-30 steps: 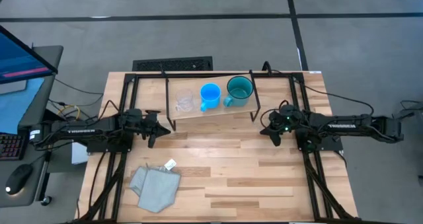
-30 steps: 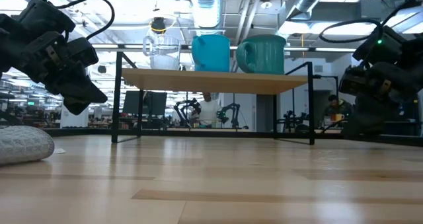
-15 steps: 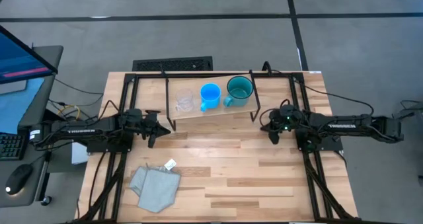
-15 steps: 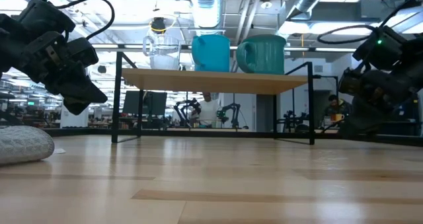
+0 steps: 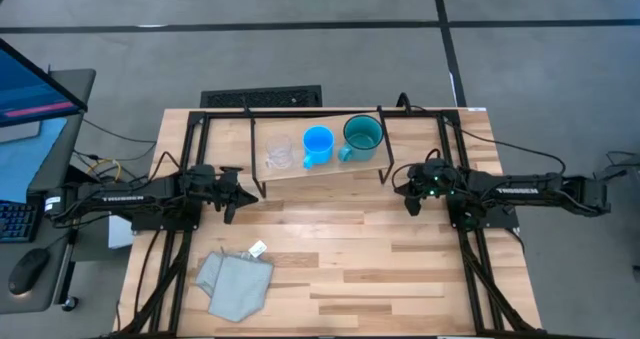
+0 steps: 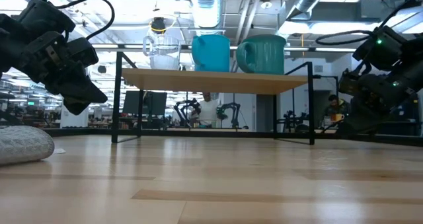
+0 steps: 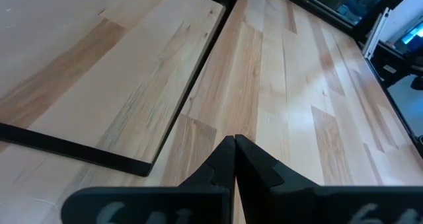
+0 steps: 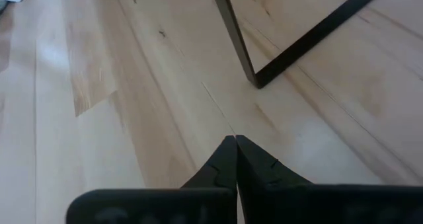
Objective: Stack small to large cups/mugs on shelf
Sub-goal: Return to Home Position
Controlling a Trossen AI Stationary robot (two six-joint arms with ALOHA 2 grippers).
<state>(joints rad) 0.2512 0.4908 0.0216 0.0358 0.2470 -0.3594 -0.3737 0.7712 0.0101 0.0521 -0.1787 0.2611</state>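
So, high view, L side of frame: left gripper point(image 5: 241, 193) hangs over the table point(image 5: 350, 269) near the shelf's L legs, jaws together, tips touching in its wrist view. Grey cloth point(image 5: 235, 282) lies lower L, well apart. Top centre: shelf point(image 5: 300, 171) carries, L to R, clear glass cup point(image 5: 279, 153), blue mug point(image 5: 318, 144), teal mug point(image 5: 361, 136), all upright, side by side. R side: right gripper point(image 5: 408, 201) near the shelf's R legs, jaws together too.
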